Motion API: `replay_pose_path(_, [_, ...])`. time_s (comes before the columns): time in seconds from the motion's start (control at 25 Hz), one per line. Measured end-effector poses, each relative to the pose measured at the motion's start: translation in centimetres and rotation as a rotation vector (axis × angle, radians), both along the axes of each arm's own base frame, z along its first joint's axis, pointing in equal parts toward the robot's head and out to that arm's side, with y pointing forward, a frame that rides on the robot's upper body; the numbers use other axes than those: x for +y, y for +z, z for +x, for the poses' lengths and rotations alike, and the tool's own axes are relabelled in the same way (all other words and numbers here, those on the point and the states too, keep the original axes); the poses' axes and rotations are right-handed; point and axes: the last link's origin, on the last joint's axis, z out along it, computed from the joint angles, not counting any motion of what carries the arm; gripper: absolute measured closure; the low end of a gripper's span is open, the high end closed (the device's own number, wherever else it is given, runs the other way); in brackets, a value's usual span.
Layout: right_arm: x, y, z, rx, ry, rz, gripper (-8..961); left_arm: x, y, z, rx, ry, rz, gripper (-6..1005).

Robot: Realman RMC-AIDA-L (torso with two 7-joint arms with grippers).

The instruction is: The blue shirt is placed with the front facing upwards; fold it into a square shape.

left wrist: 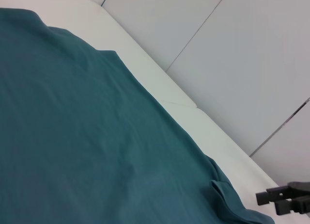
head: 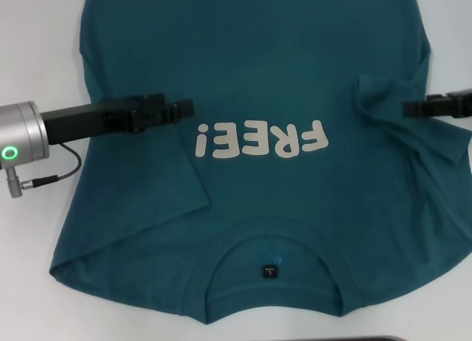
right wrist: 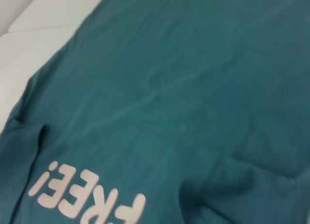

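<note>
My left pincer hovers over the blue shirt on the white surface, just beside its lettering; my right pincer sits at a folded-in sleeve. Whether either grips, I cannot tell. Only my left wrist view shows the wall panels.

The blue shirt is running off the top edge of the head view, so its hem isn't showing; its right side is getting cut by the right edge too. The small black label inside the collar is carrying print too small to read. The left tool, mid-left of frame, is lying side-on over the cloth, finger gap not readable. The right tool, at right edge, is showing only its tip, rest of arm cut off; can't tell if it's touching the bunched sleeve. A dark strip at bottom edge is too cropped to ID.
</note>
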Motion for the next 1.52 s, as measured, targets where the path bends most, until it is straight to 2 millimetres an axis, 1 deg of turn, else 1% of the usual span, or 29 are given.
replay_pose_path(0.04, [-0.2,0.3,0.2,-0.001,-0.01,-0.001,279,0.0,0.0,0.0,0.0,-0.001,0.0,115])
replay_pose_path(0.2, [-1.2,1.6,1.5,-0.017,-0.044,0.011,201,0.0,0.0,0.0,0.0,-0.001,-0.001,115])
replay_pose_path(0.28, [-1.6,1.9,1.9,-0.021,-0.059,0.015,162,0.0,0.0,0.0,0.0,-0.001,-0.002,115])
replay_pose_path(0.48, [-2.6,2.1,2.8,-0.013,-0.101,0.012,65,0.0,-0.3,0.2,-0.001,-0.004,-0.006,115])
replay_pose_path(0.68, [-3.7,2.4,3.1,0.02,-0.126,0.001,13,0.0,-0.3,0.3,-0.003,-0.007,-0.008,115])
replay_pose_path(0.88, [-5.0,3.0,3.8,0.059,-0.151,0.012,16,-0.1,-0.4,0.4,-0.004,-0.009,-0.012,115])
replay_pose_path(1.08, [-6.3,3.3,4.9,0.087,-0.188,0.045,18,-0.1,-0.4,0.4,-0.003,-0.015,-0.012,116])
replay_pose_path(1.28, [-7.3,2.8,5.8,0.136,-0.214,0.082,18,0.0,-0.4,0.5,-0.002,-0.021,-0.014,116])
replay_pose_path(1.52, [-7.6,2.0,6.2,0.168,-0.229,0.11,19,0.0,-0.5,0.7,-0.001,-0.029,-0.016,116])
